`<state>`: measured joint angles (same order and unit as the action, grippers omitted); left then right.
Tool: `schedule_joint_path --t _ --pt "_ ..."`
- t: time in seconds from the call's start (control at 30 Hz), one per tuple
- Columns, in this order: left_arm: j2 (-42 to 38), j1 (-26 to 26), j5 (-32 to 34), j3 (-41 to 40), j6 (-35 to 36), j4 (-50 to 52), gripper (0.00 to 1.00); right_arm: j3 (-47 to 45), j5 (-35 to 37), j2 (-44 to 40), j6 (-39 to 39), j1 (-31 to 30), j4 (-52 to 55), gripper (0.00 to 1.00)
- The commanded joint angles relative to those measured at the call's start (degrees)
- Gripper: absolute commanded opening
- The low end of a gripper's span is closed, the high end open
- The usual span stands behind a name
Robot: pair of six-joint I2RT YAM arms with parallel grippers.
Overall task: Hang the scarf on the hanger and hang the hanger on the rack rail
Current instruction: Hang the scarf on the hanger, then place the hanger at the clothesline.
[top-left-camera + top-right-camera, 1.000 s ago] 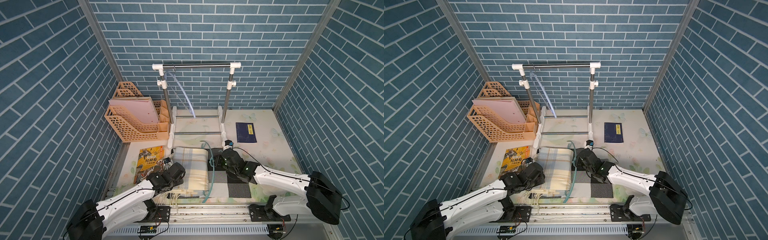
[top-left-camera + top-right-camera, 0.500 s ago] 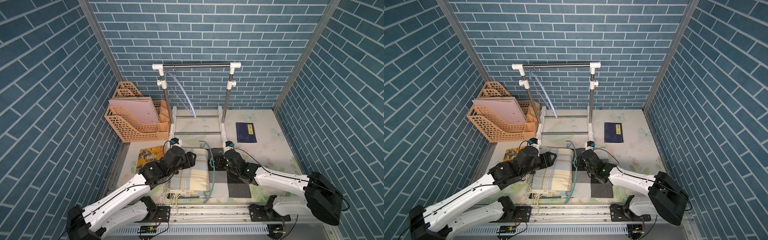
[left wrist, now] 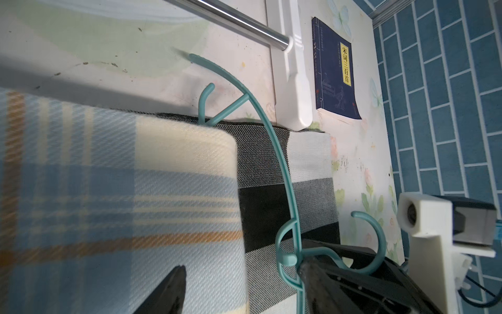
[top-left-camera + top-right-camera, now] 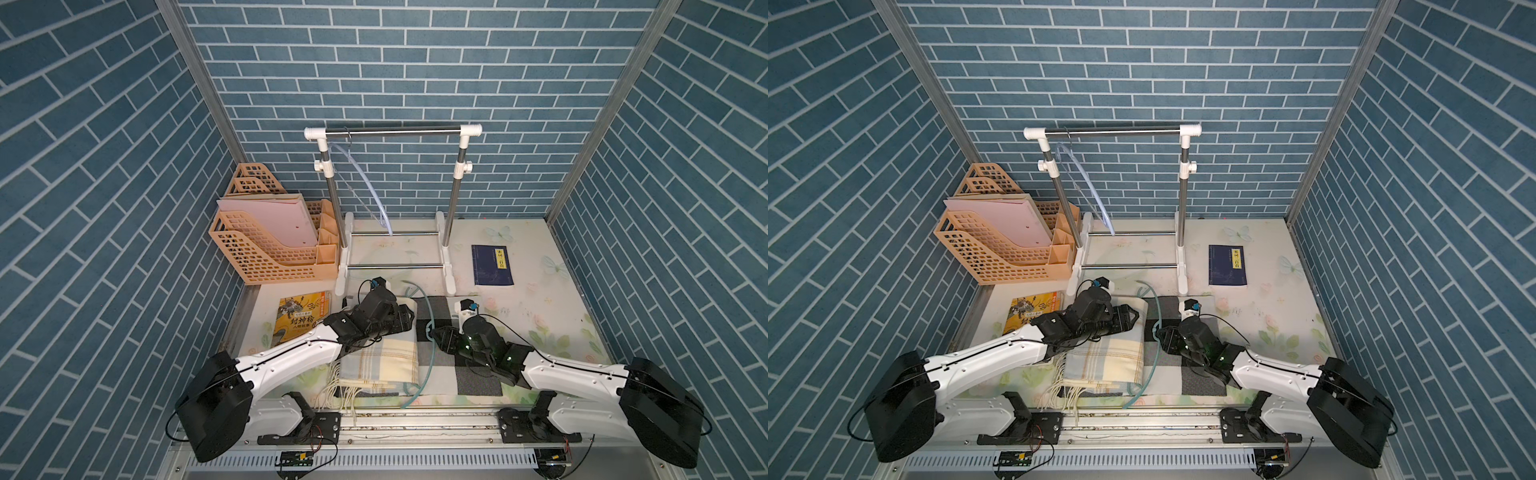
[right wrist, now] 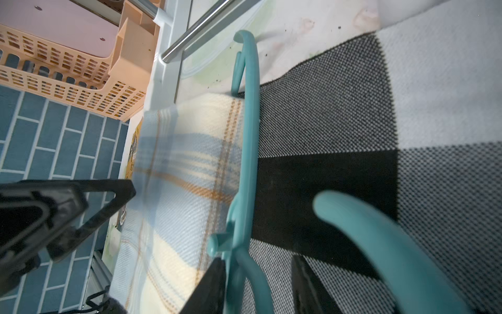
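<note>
Hovering over the plaid scarf (image 4: 380, 359), left end effector (image 3: 241, 274) was spread wide, right end effector (image 5: 256, 269) spread loosely around the hanger (image 5: 248, 122).

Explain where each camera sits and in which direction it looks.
Top views: high above the robot's bases, looking down and forward at rack and scarf; left arm and right arm show in both top views.
Left wrist: on the left arm, low over the scarf, facing the blue book; the left end effector shows, open.
Right wrist: on the right arm, facing the orange file tray; the right end effector straddles the teal hanger.
Shared: both wrist views show scarf, teal hanger, checked cloth.
</note>
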<state>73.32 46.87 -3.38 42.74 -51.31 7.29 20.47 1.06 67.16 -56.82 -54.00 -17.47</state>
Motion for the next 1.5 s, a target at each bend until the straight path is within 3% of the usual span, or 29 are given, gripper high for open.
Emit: schedule_joint_path --t 0.0,0.1,0.3,0.5,0.73,1.3,1.37,1.47 --pt "0.79 -0.20 -0.70 -0.44 1.09 -2.55 0.73 -1.27 -3.20 -0.84 -1.53 -0.27 -5.84 0.46" --pt "1.09 -0.20 -0.75 -0.92 0.82 -3.49 0.73 -2.53 -4.26 -0.53 -2.51 -0.83 -9.24 0.47" --pt "4.53 -0.20 -1.03 1.44 -1.37 -5.27 0.73 -2.99 -3.73 -0.25 -2.10 -1.89 -11.63 0.40" --pt "11.72 -0.20 0.14 7.93 -2.77 -2.60 0.71 -1.34 -6.70 0.43 1.21 -2.64 -13.64 0.42" --pt "13.71 -0.67 -0.20 9.33 -3.74 -5.03 0.71 0.27 -9.70 1.14 5.97 -3.40 -14.77 0.42" --pt "29.23 -3.19 -9.52 22.19 -1.40 -4.50 0.61 3.38 -10.28 3.42 11.46 -3.40 -9.75 0.41" --pt "30.23 -3.19 -9.96 23.20 -0.97 -3.90 0.57 3.51 -10.18 3.43 11.80 -3.42 -9.29 0.41" --pt "31.07 -3.19 -10.62 23.42 -0.58 -3.73 0.38 3.53 -9.90 3.13 12.06 -3.40 -8.71 0.41"
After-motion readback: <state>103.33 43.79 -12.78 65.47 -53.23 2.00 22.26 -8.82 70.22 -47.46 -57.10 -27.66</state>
